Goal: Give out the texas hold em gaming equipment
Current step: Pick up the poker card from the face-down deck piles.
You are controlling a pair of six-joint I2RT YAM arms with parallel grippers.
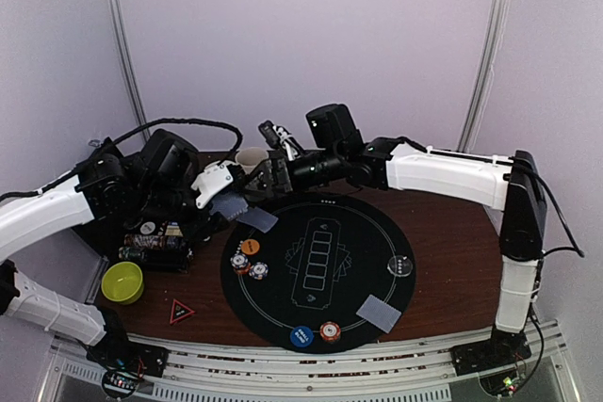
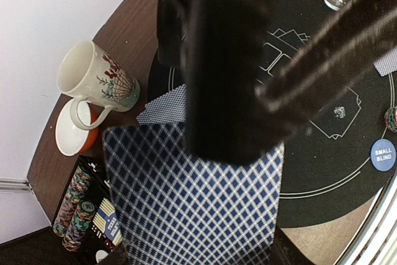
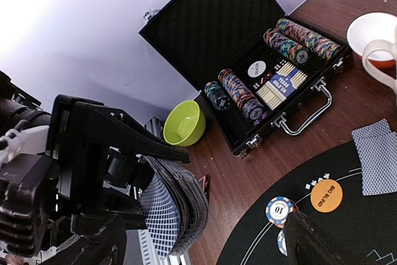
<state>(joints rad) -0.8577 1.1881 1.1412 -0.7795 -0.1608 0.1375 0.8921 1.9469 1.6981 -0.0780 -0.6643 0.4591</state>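
Observation:
My left gripper (image 1: 224, 199) is shut on a deck of blue-checked playing cards (image 2: 192, 197), held above the left rim of the round black mat (image 1: 283, 303). In the right wrist view the deck (image 3: 175, 206) is bowed. My right gripper (image 1: 266, 179) is open just to the right of the deck, its dark fingers (image 2: 229, 60) over the deck's top edge. Dealt cards lie on the mat at the far left (image 1: 259, 218) and near right (image 1: 380, 313). Striped chips (image 1: 250, 266), an orange disc (image 1: 250, 246), a blue disc (image 1: 301, 336) and a clear disc (image 1: 401, 266) also sit on it.
The open black chip case (image 3: 205, 23) stands left of the mat, with a green bowl (image 1: 122, 281) and a red triangle (image 1: 181, 311) nearer me. A white mug (image 2: 99, 82) and a white-and-orange dish (image 2: 73, 130) stand at the back, close to the wall.

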